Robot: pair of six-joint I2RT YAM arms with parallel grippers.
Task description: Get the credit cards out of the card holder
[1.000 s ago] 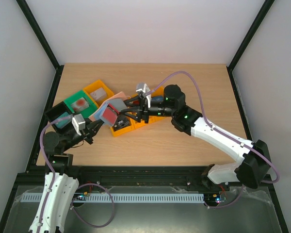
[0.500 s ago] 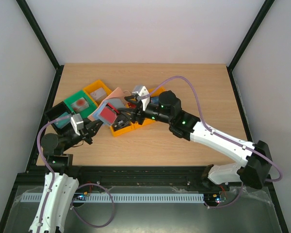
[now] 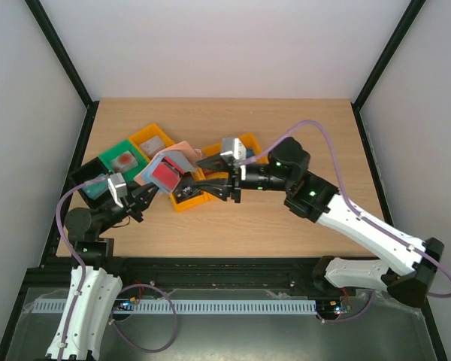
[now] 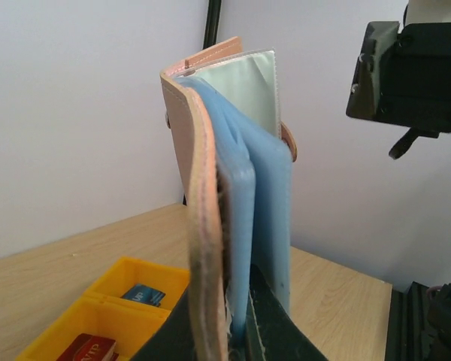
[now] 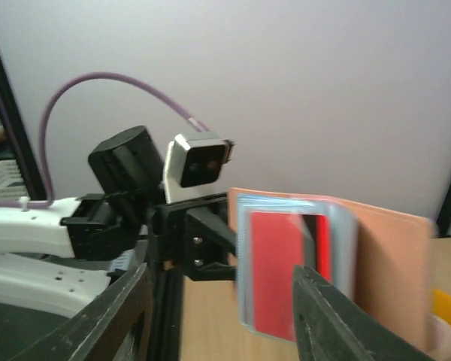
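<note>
left pincer (image 3: 149,192) is clamped tight on the card holder's (image 3: 179,155) bottom edge, holding it open above the orange bins (image 3: 189,201), nine o'clock on the surface (image 3: 316,135). right pincer (image 3: 198,186) sits at its four o'clock, half-parted, gripping nothing.

"VIP" reads on the red card (image 4: 89,348) in the yellow bin (image 4: 154,268), seven o'clock in the left wrist view; lettering on the blue card is too blurred

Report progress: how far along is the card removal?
Done: a blue card and a maroon card lie in the yellow bin. In hand: left tool clamps the card holder upright, opened; right tool, open, faces its red card. Left: pull that red card; other pockets can't be checked.
</note>
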